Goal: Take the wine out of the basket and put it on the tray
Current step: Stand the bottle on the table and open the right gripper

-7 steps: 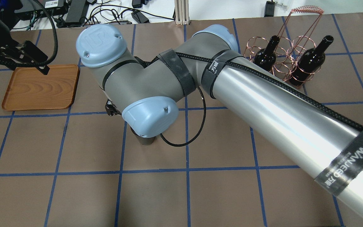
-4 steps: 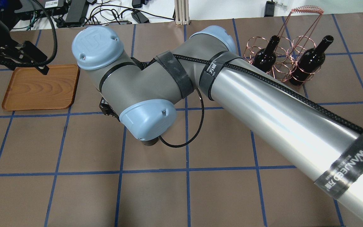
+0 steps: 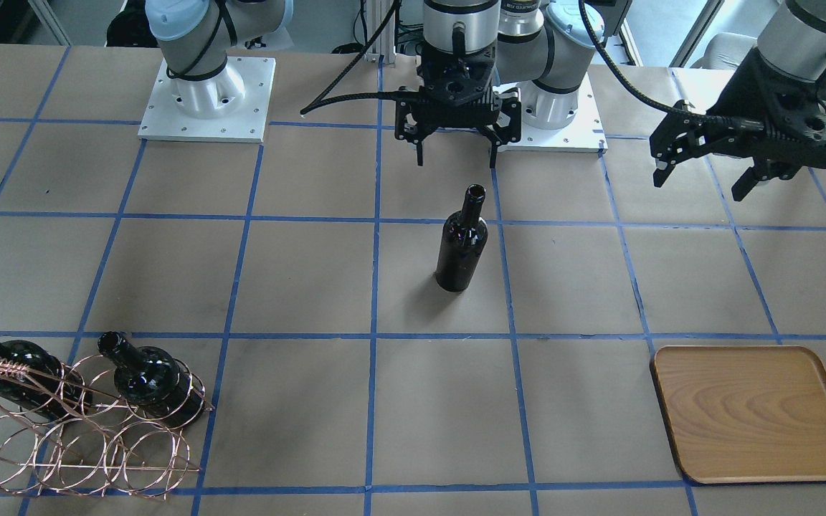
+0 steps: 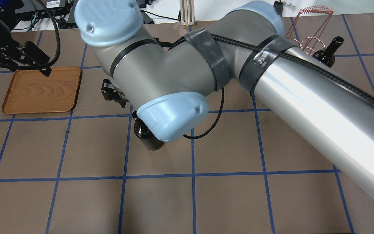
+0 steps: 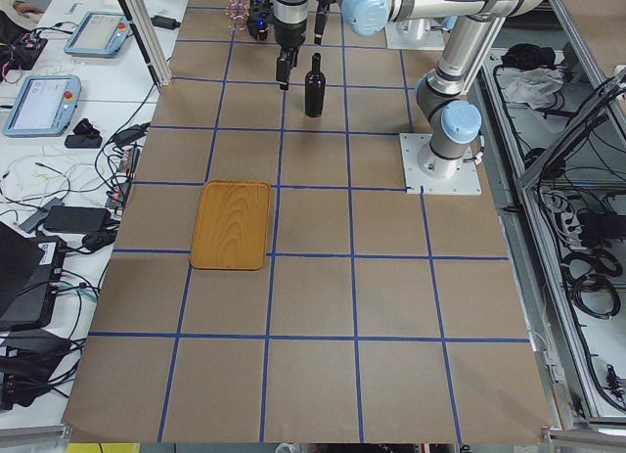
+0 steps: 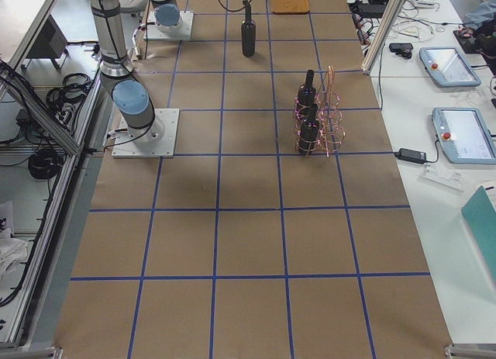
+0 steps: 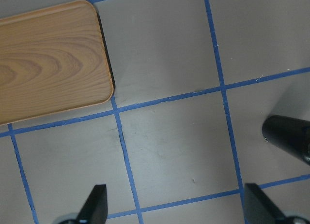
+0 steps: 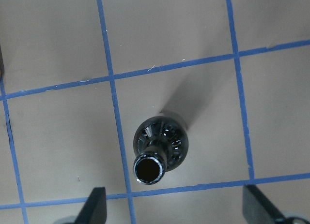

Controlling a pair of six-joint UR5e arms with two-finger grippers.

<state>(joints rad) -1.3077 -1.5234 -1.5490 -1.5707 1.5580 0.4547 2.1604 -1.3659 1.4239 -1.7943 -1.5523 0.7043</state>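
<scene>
One wine bottle (image 3: 462, 247) stands upright on the table's middle, apart from the basket; it also shows in the right wrist view (image 8: 157, 154) from above. My right gripper (image 3: 456, 159) is open and empty, above and just behind the bottle's neck. The basket (image 3: 76, 444) holds two more bottles (image 3: 148, 380). My left gripper (image 3: 700, 185) is open and empty, in the air behind the tray (image 3: 757, 416). In the overhead view my right arm hides most of the basket (image 4: 313, 29) and part of the standing bottle (image 4: 146, 138).
Blue tape lines grid the brown table. The tray (image 4: 41, 89) lies far from the basket, with the standing bottle between them. The arm bases (image 3: 205, 100) sit at the table's back edge. Cables and devices lie off the table beyond the tray.
My right arm has risen away from the standing bottle, which stays in place on the table. The raised arm now hides one basket bottle in the overhead view. The left arm has not moved.
</scene>
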